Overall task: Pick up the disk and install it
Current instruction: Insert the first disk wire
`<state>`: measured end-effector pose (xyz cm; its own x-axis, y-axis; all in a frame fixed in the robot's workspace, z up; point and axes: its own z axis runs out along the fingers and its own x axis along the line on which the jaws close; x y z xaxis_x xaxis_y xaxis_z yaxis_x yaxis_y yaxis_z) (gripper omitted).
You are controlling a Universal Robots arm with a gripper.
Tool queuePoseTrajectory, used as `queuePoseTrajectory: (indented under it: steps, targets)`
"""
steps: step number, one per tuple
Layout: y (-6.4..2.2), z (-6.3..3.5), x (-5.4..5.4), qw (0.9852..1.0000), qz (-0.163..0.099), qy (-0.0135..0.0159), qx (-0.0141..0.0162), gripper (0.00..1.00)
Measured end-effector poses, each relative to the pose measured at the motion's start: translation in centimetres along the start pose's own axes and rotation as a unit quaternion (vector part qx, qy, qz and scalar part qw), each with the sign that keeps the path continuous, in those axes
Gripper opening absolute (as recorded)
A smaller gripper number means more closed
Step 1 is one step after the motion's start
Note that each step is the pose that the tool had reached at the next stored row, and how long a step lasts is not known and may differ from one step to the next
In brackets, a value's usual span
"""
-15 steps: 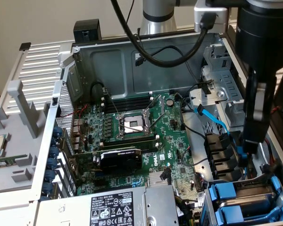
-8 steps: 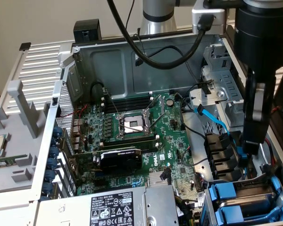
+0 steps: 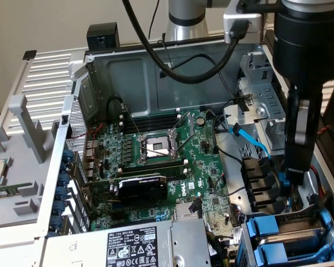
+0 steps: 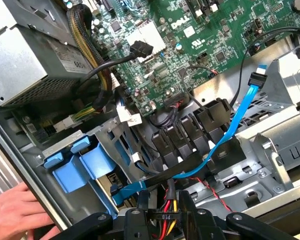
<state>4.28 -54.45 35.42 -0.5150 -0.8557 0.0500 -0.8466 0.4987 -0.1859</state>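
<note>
My gripper (image 3: 292, 177) hangs from the black wrist at the exterior view's right, low inside the open computer case. Its black fingers (image 4: 140, 217) stand apart with nothing held. A bundle of red and yellow wires with a black plug (image 4: 165, 216) shows in the gap. Just below it in the exterior view, two blue drive carriers (image 3: 265, 228) sit side by side in the drive cage, with a grey disk (image 3: 300, 238) face between their blue parts. I cannot tell which carrier holds the task's disk. Their blue handles (image 4: 70, 170) lie beside the gripper, apart from it.
A person's hand (image 4: 15, 212) rests on the case edge near the carriers. A light blue data cable (image 4: 235, 120) loops across the black cable clips (image 3: 259, 178). The green motherboard (image 3: 156, 161), power supply (image 3: 133, 245) and grey case walls (image 3: 139, 72) surround the space.
</note>
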Motion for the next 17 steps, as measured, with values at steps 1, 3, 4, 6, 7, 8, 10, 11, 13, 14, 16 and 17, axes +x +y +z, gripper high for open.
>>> queuePoseTrajectory:
  steps: [1, 3, 4, 6, 7, 8, 10, 11, 13, 14, 16, 17]
  targets:
    - [0.03, 0.01, 0.0, 1.0, 0.001, -0.0003, 0.0007, 0.35]
    - [0.06, 0.0, -0.1, 1.0, 0.002, -0.0003, 0.0017, 0.42]
    - [0.09, -0.01, -0.1, 1.0, 0.003, 0.0, 0.0019, 0.42]
    - [0.15, -0.02, -0.2, 1.0, 0.004, 0.0004, 0.0027, 0.49]
    - [0.18, -0.05, -0.3, 1.0, 0.004, 0.0005, 0.0037, 0.49]
    - [0.17, -0.23, -0.2, 1.0, 0.004, 0.0008, 0.005, 0.49]
    - [0.07, -0.79, -0.2, 1.0, 0.005, 0.0011, 0.0054, 0.49]
    - [0.0, -1.2, -0.2, 1.0, 0.005, 0.0011, 0.0054, 0.49]
    - [-0.2, -2.06, 0.0, 1.0, 0.005, 0.0012, 0.0054, 0.49]
    - [-0.33, -2.47, 0.2, 1.0, 0.005, 0.0011, 0.0054, 0.49]
    - [-0.6, -3.13, 0.4, 1.0, 0.005, 0.0011, 0.0054, 0.49]
    - [-0.72, -3.35, 0.6, 1.0, 0.005, 0.0012, 0.0055, 0.49]
